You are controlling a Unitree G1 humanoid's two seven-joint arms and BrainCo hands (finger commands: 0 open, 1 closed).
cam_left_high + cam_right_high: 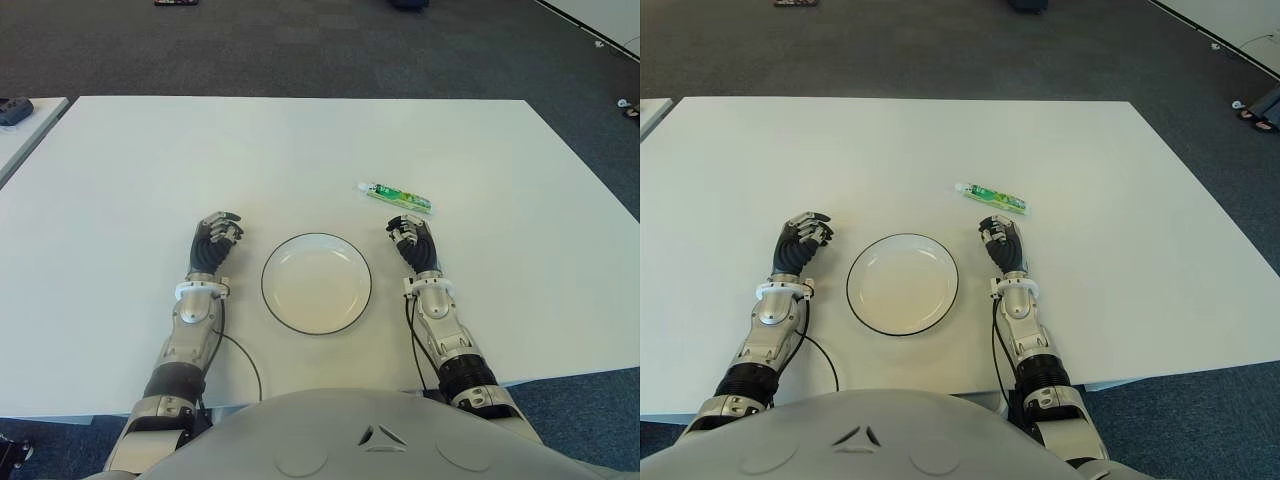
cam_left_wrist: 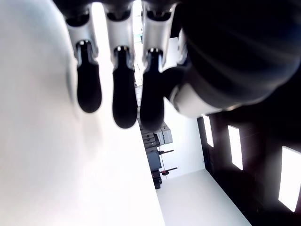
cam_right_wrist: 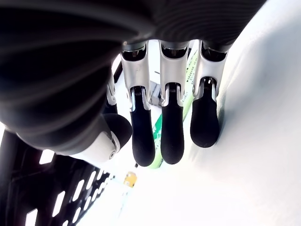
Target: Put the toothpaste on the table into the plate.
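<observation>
A small green and white toothpaste tube [image 1: 396,195] lies on the white table [image 1: 300,150], just beyond my right hand [image 1: 410,236]. The right wrist view shows a strip of the tube [image 3: 156,129] behind the hand's relaxed fingers [image 3: 172,129], which hold nothing. A white plate [image 1: 316,283] with a dark rim sits empty between the two hands. My left hand [image 1: 216,236] shows to the left of the plate, fingers loosely bent [image 2: 124,101] and holding nothing.
The table's far edge meets dark carpet [image 1: 300,50]. Another white table's corner [image 1: 25,115] with a dark object shows at the far left. A thin black cable [image 1: 245,360] runs on the table beside my left forearm.
</observation>
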